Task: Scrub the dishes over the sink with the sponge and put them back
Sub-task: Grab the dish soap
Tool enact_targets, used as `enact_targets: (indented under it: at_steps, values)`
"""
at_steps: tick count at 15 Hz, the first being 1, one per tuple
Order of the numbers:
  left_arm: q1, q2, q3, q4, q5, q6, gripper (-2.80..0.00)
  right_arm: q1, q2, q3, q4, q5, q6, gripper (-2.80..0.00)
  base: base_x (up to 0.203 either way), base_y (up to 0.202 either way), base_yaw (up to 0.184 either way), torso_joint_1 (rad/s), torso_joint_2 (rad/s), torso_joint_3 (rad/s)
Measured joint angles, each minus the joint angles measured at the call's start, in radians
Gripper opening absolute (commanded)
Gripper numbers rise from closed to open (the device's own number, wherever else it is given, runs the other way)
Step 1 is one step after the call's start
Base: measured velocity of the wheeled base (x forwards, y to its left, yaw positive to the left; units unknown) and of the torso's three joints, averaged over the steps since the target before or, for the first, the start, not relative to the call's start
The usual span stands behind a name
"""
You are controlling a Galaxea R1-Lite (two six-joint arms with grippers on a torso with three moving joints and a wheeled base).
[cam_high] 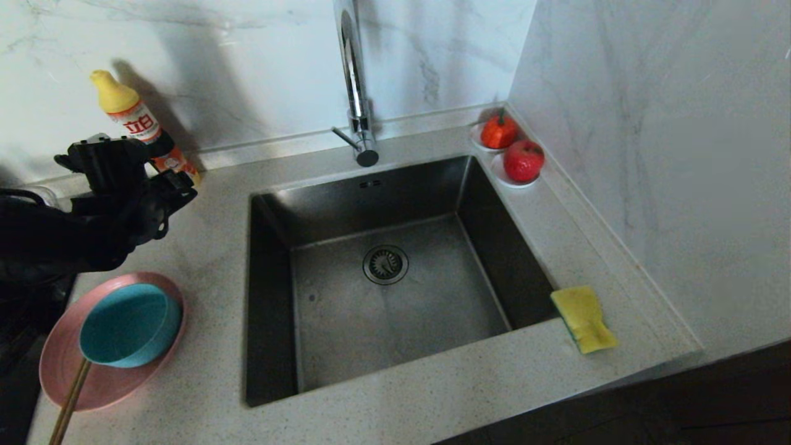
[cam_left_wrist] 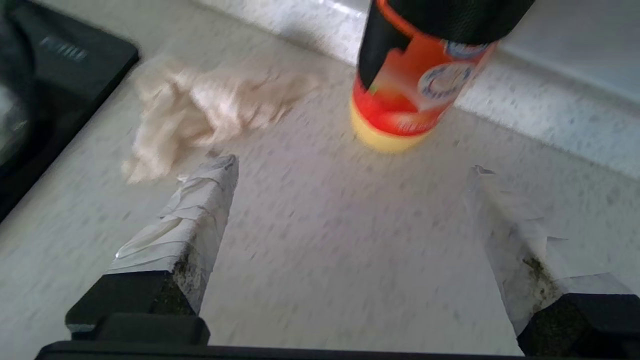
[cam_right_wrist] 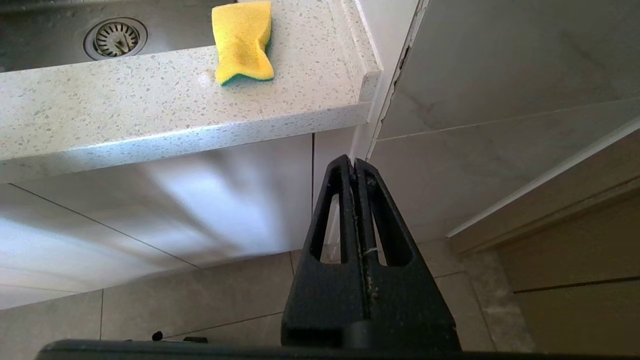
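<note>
Countertop (cam_high: 204, 371), sponge (cam_high: 584, 318) beside sink (cam_high: 346, 204)

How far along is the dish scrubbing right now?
Nothing looks scrubbed yet: the teal bowl sits on the pink plate with the chopsticks, left of the sink. The left gripper is open and empty near the detergent bottle. The sponge lies untouched; right gripper parked, shut.
</note>
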Motion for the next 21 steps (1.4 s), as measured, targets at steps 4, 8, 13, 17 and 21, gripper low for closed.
enact_targets:
  at_steps: [4,8,13,17,21]
  values:
    - [0.014,0.051,-0.088,0.002,-0.005,0.012,0.00,0.000,0.000,0.000,0.000,0.000,0.000,-2.80,0.000,0.000,0.000,0.000,0.00,0.000]
    - [0.018,0.106,-0.169,0.002,-0.006,0.039,0.00,0.000,0.000,0.000,0.000,0.000,0.000,-2.80,0.000,0.000,0.000,0.000,0.00,0.000]
    - [0.018,0.165,-0.251,0.001,-0.006,0.050,0.00,0.000,0.000,0.000,0.000,0.000,0.000,-2.80,0.000,0.000,0.000,0.000,0.00,0.000]
    - [0.018,0.189,-0.297,0.001,-0.006,0.063,0.00,0.000,0.000,0.000,0.000,0.000,0.000,-2.80,0.000,0.000,0.000,0.000,0.00,0.000]
    - [0.018,0.202,-0.325,0.001,-0.006,0.069,0.00,0.000,0.000,0.000,0.000,0.000,0.000,-2.80,0.000,0.000,0.000,0.000,0.00,0.000]
